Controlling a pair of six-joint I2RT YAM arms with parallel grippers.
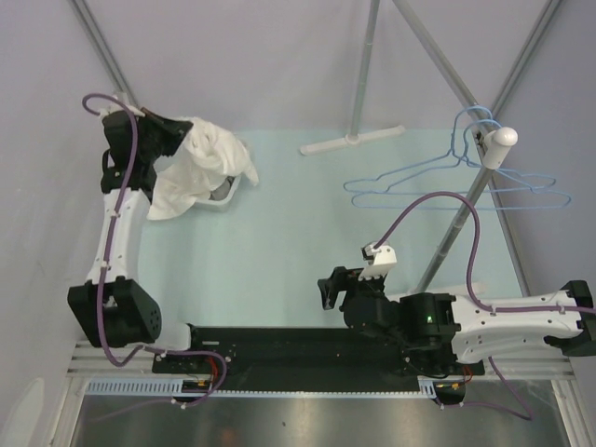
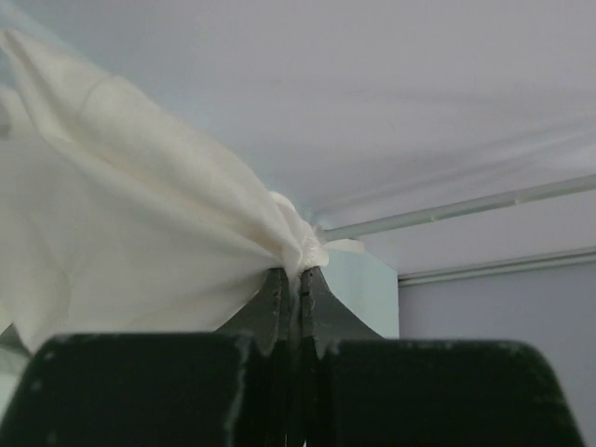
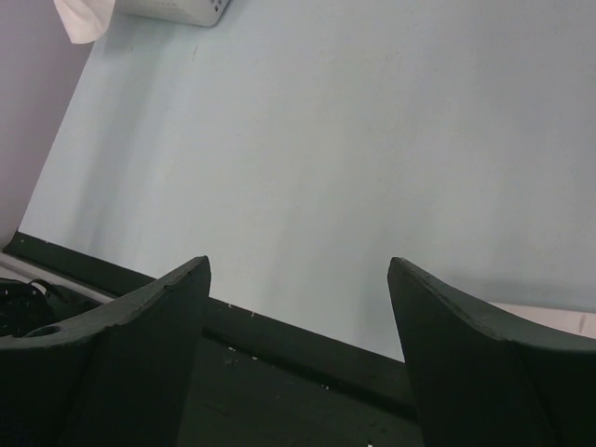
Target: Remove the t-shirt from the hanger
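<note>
A white t-shirt (image 1: 200, 166) hangs bunched from my left gripper (image 1: 182, 130) at the far left, above the pale green table (image 1: 307, 233). In the left wrist view the fingers are shut on a gathered fold of the t-shirt (image 2: 140, 242) at the gripper tips (image 2: 299, 275). Two blue wire hangers hang bare from a white peg (image 1: 501, 138) on the stand at the right. My right gripper (image 1: 328, 291) is open and empty, low over the table's near edge; its fingers are spread wide in the right wrist view (image 3: 298, 270).
A white basket (image 1: 222, 194) sits partly under the t-shirt at the left; its corner shows in the right wrist view (image 3: 177, 9). A white T-shaped stand foot (image 1: 352, 140) rests at the back. A slanted grey pole (image 1: 466, 214) runs down from the peg. A black rail (image 1: 307, 345) lines the near edge.
</note>
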